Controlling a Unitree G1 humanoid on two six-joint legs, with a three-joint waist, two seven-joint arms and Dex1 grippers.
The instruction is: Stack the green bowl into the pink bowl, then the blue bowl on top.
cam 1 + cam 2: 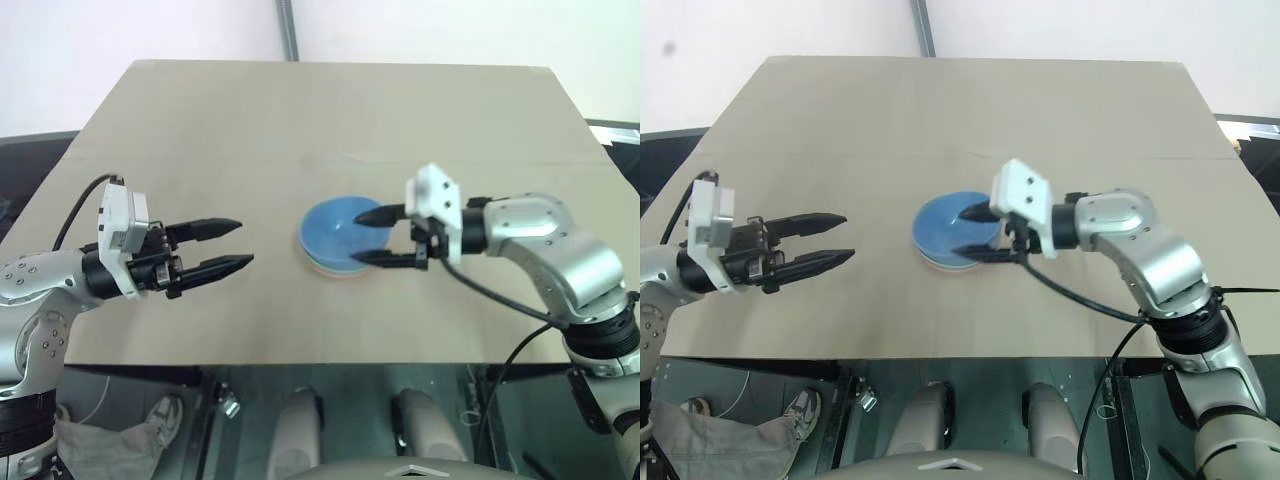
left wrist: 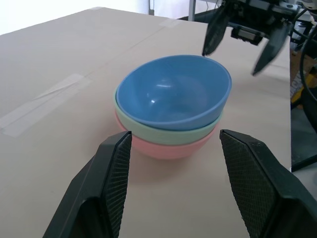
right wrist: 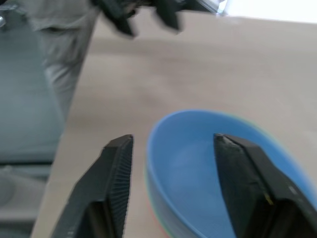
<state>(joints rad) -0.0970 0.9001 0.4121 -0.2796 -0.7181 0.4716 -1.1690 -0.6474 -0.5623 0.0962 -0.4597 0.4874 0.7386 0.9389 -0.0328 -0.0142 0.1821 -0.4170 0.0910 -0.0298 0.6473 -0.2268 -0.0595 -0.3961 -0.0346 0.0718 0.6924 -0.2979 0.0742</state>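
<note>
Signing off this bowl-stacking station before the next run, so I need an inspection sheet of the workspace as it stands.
Surface: tan table, strips of clear tape on it.
Job's things: blue bowl nested in green bowl, which sits in pink bowl; stack upright at mid-table.
Clutter: nothing seen.
Grippers: left gripper open, empty, apart from the stack; right gripper open, one finger over the blue bowl's hollow, one outside the rim, gripping nothing.
Cables: black cable at left wrist; black cable under right forearm.
Surroundings: pale wall, grey pole behind the table.
</note>
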